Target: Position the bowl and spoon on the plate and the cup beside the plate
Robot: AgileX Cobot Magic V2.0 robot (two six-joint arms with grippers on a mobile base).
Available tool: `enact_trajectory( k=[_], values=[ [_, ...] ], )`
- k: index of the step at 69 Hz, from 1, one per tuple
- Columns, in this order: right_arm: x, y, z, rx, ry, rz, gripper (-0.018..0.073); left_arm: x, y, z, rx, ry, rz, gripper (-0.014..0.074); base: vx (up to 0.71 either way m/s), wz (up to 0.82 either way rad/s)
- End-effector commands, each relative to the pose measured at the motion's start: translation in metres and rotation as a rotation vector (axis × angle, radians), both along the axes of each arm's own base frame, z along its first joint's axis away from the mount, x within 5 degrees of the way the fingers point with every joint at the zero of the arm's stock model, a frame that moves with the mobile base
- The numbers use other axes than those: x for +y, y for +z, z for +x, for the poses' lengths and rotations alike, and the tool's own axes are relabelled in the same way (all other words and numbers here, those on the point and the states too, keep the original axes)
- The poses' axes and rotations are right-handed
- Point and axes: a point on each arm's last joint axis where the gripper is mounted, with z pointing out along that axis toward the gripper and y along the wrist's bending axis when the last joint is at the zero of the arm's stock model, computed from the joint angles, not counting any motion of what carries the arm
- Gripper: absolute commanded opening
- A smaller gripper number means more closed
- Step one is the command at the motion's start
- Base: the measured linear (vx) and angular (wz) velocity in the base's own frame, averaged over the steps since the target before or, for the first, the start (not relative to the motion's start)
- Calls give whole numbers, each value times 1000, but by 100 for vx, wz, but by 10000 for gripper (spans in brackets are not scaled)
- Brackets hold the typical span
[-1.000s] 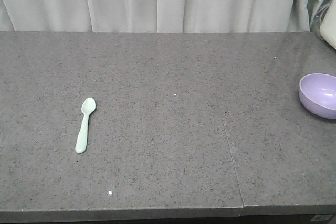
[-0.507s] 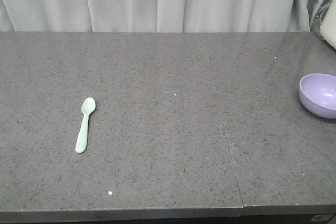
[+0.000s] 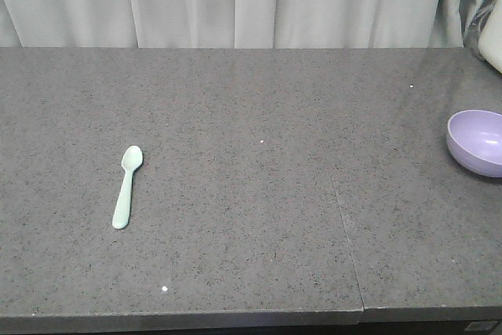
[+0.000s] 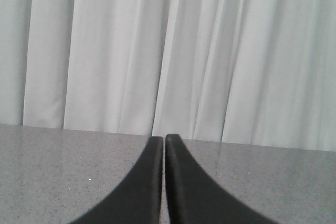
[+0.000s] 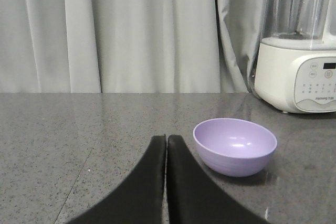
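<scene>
The left gripper (image 4: 165, 138) is pinched shut and empty, facing only curtain (image 4: 105, 51). The right gripper (image 5: 166, 138), also shut and empty, has the bowl (image 5: 234, 145) just ahead to its right. The spoon (image 3: 127, 186) lies well apart on the counter (image 3: 259, 225). Nothing on the counter has moved in the last second. With plate and cup out of view, the arranging looks unstarted.

Speckled gray countertop (image 3: 259, 194) in front of me, pale curtains (image 3: 235, 1) hanging behind it, a white blender (image 5: 299, 51) with clear jar far right.
</scene>
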Motion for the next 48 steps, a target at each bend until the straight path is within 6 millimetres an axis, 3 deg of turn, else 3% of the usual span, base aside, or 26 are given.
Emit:
enact_trajectory(
  k=[1,10,15,27,48],
  values=[
    [0,41,2,13,0,-67,-4,0,45,4,4,1,-10,-7,0,0],
    [1,74,17,122,17,-80,-4,1,76,27,191,21,71,-7,0,0],
    [1,82,30,200,26,-78,-4,1,80,44,292,22,125,-7,0,0],
    [0,68,58,401,45,-65,-4,0,63,74,485,13,126,-7,0,0],
    [-1,56,78,516,51,-58,1,0,52,84,593,12,130,8,0,0]
  ],
)
